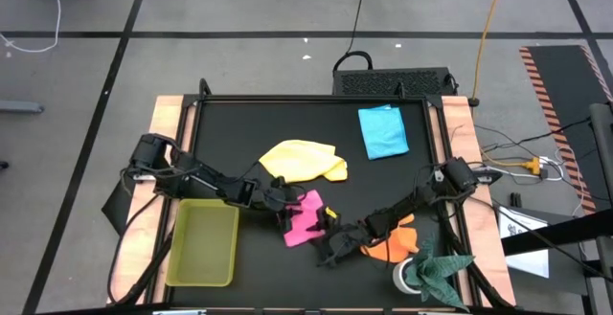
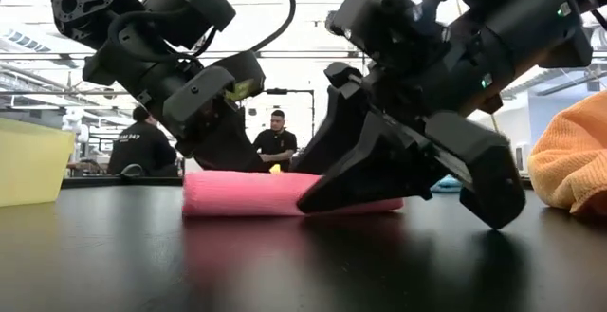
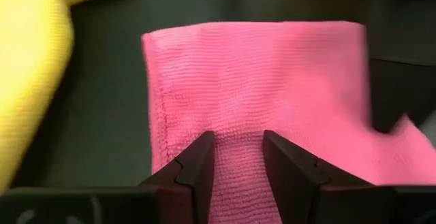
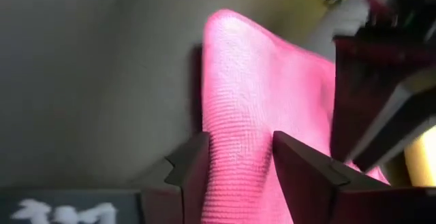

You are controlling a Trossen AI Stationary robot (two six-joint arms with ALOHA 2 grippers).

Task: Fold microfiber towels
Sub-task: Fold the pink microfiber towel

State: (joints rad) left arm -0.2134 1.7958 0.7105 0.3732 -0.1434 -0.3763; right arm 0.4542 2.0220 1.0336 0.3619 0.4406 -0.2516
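— what's the surface?
— a black table top (image 1: 316,123) with pale wooden side rails.
— and on it?
— yellow towel (image 1: 302,160) mid-table, blue towel (image 1: 383,131) toward the far right, pink towel (image 1: 306,217) near the front, orange towel (image 1: 391,246) beside a dark green potted plant, yellow-green tray (image 1: 203,243) front left.

Four towels (image 1: 305,160), one tray (image 1: 202,243), one green potted plant.

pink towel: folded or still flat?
Folded: the pink towel lies doubled with a rounded fold edge in the low view; the left wrist view shows a stacked layer.
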